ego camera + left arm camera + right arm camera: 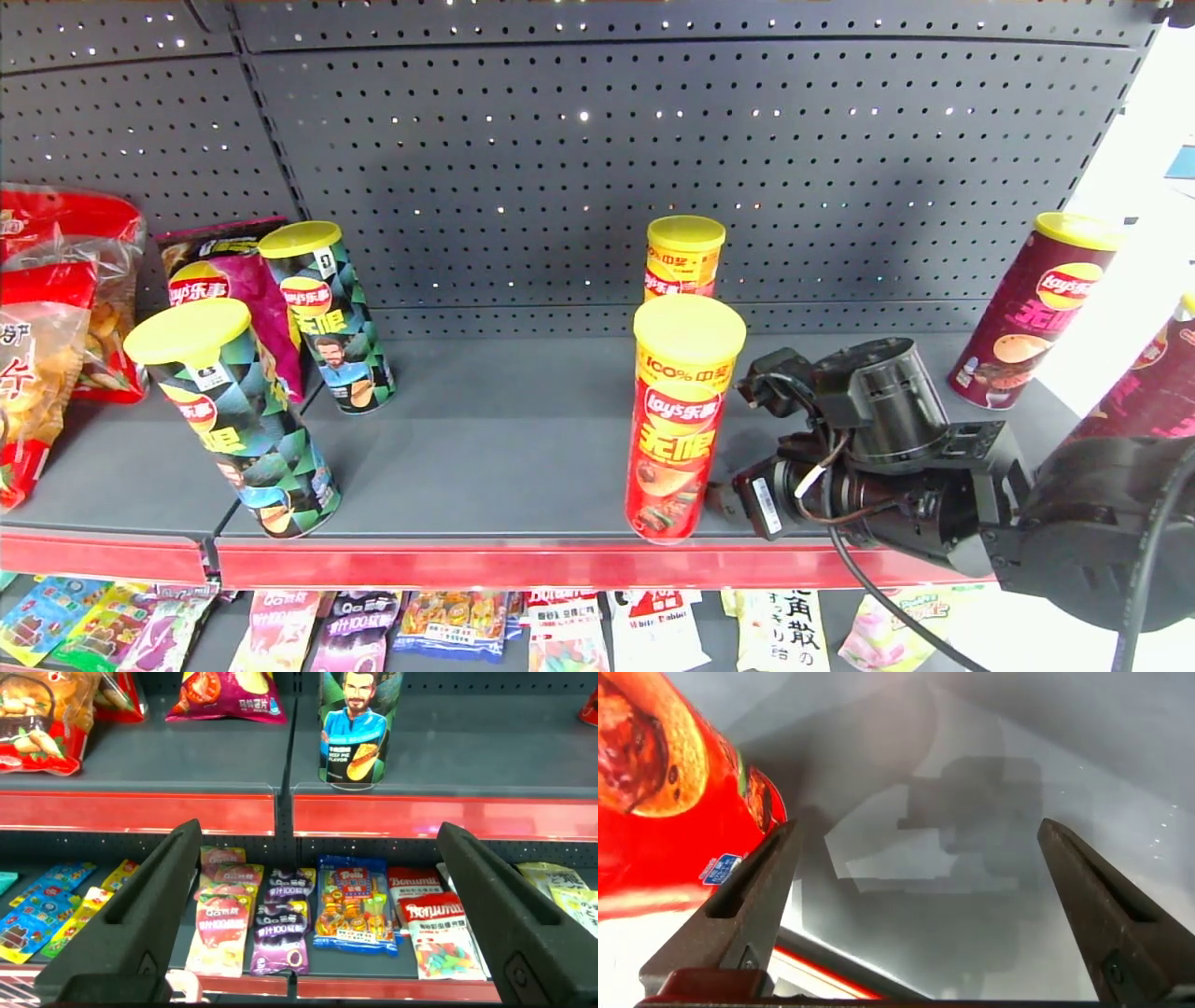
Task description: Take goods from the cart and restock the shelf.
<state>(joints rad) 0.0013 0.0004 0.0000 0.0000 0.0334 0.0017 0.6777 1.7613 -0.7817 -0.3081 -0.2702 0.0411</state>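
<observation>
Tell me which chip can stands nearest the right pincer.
The front red can, just beside the right pincer; the other red can stands behind it, farther off.

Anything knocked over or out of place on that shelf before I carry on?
Nothing stands out. The red can stands upright near the shelf's front edge, beside the open right gripper. The front green can and maroon can also stand; nothing spilled.

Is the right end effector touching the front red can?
Cannot tell. The right wrist view shows the front red can beside the right end effector, one finger hiding any gap or contact.
</observation>
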